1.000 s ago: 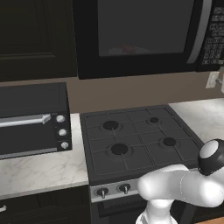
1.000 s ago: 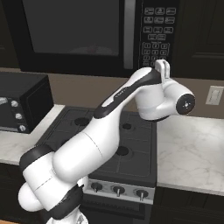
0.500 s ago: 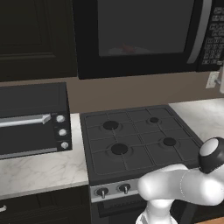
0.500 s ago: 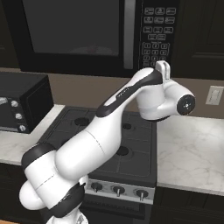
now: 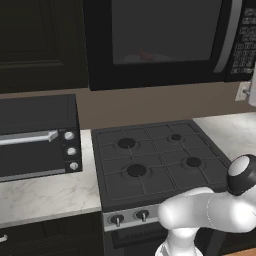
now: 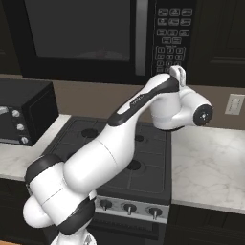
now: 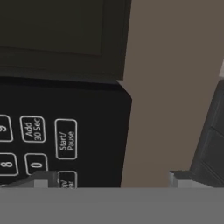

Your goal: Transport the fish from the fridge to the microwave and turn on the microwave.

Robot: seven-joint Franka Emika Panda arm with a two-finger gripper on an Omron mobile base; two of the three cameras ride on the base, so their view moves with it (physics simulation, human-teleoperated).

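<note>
A dark kitchen wall of black cabinets rises over a marble desk (image 5: 45, 192) with a brown backsplash behind it. In the hand view the jaws (image 7: 111, 178) stand wide apart and empty, one grey fingertip (image 7: 41, 179) at 7 o'clock low over the keypad, the other at 5 o'clock over the brown wall beside it. The "Start/Pause" button (image 7: 66, 139) sits just above the 7 o'clock fingertip, with "Add 30 Sec" at its 9 o'clock. In the right base view the hand (image 6: 177, 76) points up at the bottom of the keypad (image 6: 173, 36) of the microwave (image 6: 86, 38), whose door is closed, its curved grey handle (image 6: 140, 37) running upright between window and keypad. Through the dark glass in the left base view, the fish (image 5: 145, 54) shows as a faint red shape on a pale plate (image 5: 135, 58) inside the microwave. Below, at 6 o'clock from the microwave, lies a black gas stove (image 5: 150, 160) with four burners. At 9 o'clock from the stove a black toaster oven (image 5: 37, 137) with three round knobs stands on the desk. A white wall socket (image 6: 234, 104) sits at 3 o'clock from the arm's elbow.
</note>
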